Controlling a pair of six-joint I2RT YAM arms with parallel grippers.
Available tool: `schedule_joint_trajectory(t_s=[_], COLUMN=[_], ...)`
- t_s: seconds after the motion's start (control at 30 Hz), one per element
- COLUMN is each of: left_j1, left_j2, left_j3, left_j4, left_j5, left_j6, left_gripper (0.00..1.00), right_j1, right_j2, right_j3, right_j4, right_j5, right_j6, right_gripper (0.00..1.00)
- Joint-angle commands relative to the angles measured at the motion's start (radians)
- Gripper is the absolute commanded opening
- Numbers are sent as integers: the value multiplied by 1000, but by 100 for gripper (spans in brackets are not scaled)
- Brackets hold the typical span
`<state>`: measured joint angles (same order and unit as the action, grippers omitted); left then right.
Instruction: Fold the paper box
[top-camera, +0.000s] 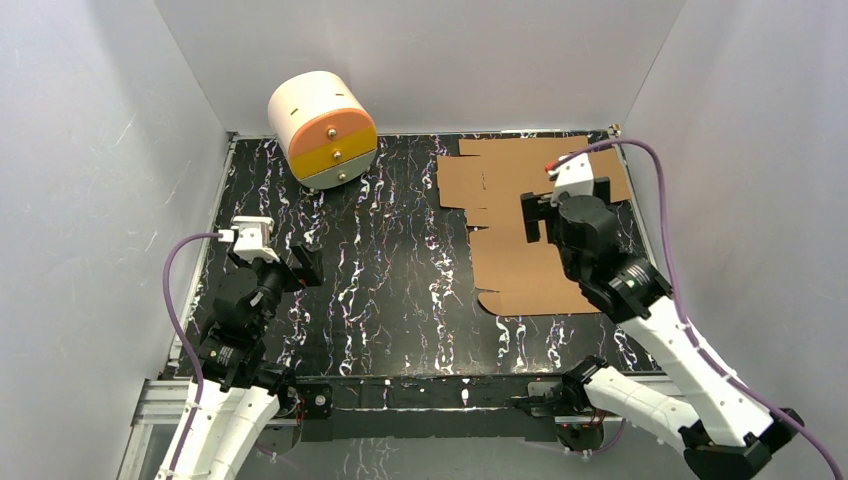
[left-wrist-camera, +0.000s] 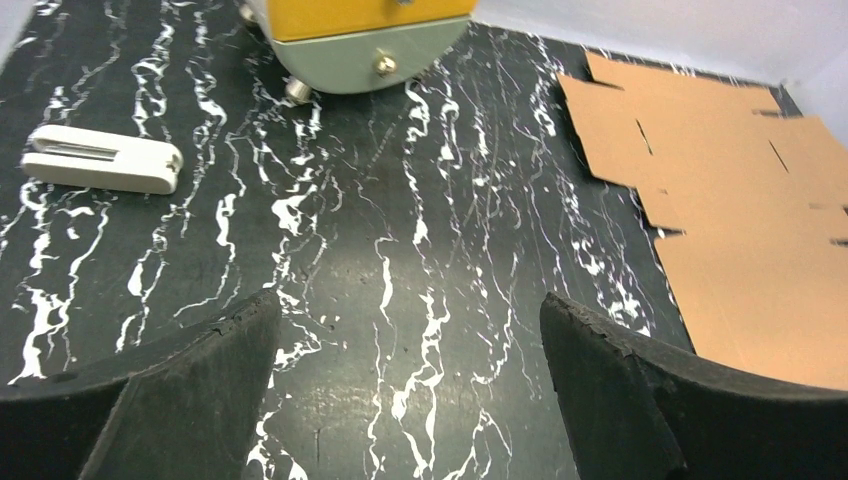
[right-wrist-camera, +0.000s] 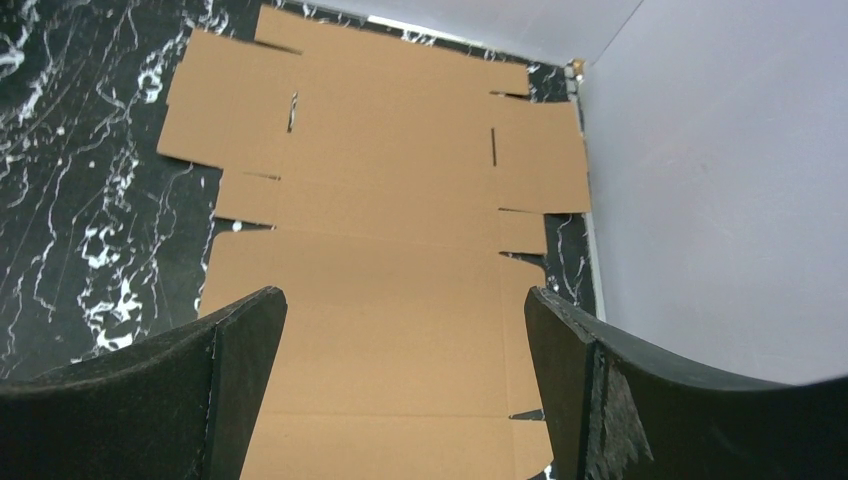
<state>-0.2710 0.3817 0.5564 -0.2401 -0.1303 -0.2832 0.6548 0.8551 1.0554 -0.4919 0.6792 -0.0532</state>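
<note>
The paper box (top-camera: 510, 255) is a flat brown die-cut cardboard sheet with flaps and slits. It lies on the black marbled table (top-camera: 400, 270) at the back right, near the right wall. My right gripper (top-camera: 565, 205) hovers over the sheet. In the right wrist view it (right-wrist-camera: 402, 295) stands open, with only cardboard (right-wrist-camera: 390, 200) showing between the fingers. My left gripper (top-camera: 275, 262) is over the left side of the table, far from the sheet. It (left-wrist-camera: 408, 305) is open with bare table between its fingers, and the sheet (left-wrist-camera: 740, 230) shows at the right.
A cream cylindrical cabinet (top-camera: 322, 128) with orange and yellow drawers lies at the back left; its lower front (left-wrist-camera: 360, 40) shows in the left wrist view. A small white slotted piece (left-wrist-camera: 100, 160) lies on the table to the left. White walls (right-wrist-camera: 720, 180) enclose three sides.
</note>
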Motion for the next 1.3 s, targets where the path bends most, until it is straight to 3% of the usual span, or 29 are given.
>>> schedule_joint_trajectory(t_s=[0.0,0.23,0.57,0.83,1.27], left_j1=[4,4,5,5,4], left_j2=[-6,-10,25,31,31], left_j3=[29,26,26,23,13], left_j4=[0,-1,-2,0,-1], left_j5=[109,108,120,120,109], left_j6=[41,38,41,50,52], left_gripper=[98,98,98,98,98], right_j1=[0,-18,-118,-118,-118], right_j2=[123,246,527,737,831], right_j3=[61,48,-40,-20,-67], right_j4=[-78,-13,231,330,326], right_j5=[-44,-78,-318,-358,-412], right_j6=[45,45,179,199,281], right_gripper=[99,99,99,98,99])
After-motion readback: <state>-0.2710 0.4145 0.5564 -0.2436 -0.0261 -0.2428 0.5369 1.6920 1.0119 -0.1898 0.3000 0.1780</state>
